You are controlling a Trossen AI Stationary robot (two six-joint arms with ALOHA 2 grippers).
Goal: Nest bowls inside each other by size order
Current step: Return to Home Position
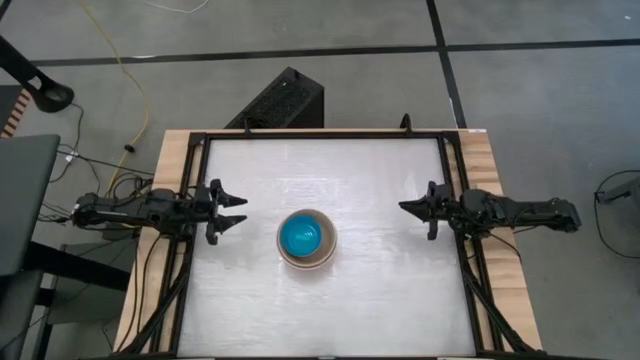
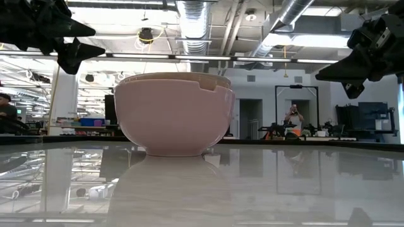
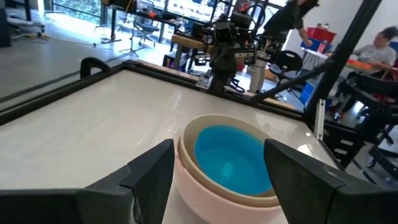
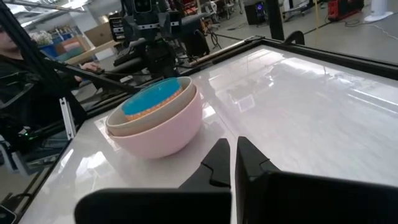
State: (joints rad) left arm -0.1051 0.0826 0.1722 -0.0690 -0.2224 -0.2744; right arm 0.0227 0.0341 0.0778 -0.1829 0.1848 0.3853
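The bowls stand nested in one stack (image 1: 306,238) at the table's middle, resting on the base of the salmon-pink outer bowl (image 2: 173,116). A grey-beige bowl (image 3: 186,140) sits inside it, with a blue bowl (image 3: 233,155) innermost. No other bowl shows. My left gripper (image 1: 237,212) is open and hovers left of the stack, its fingers pointing at it, also seen in the left wrist view (image 3: 217,146). My right gripper (image 1: 405,207) is shut and hovers right of the stack, also seen in the right wrist view (image 4: 231,163). Both are clear of the bowls and above the table.
A black frame (image 1: 200,180) runs around the white tabletop (image 1: 380,300). A black box (image 1: 280,100) stands on the floor beyond the far edge. People show in the room beyond the table (image 2: 293,116).
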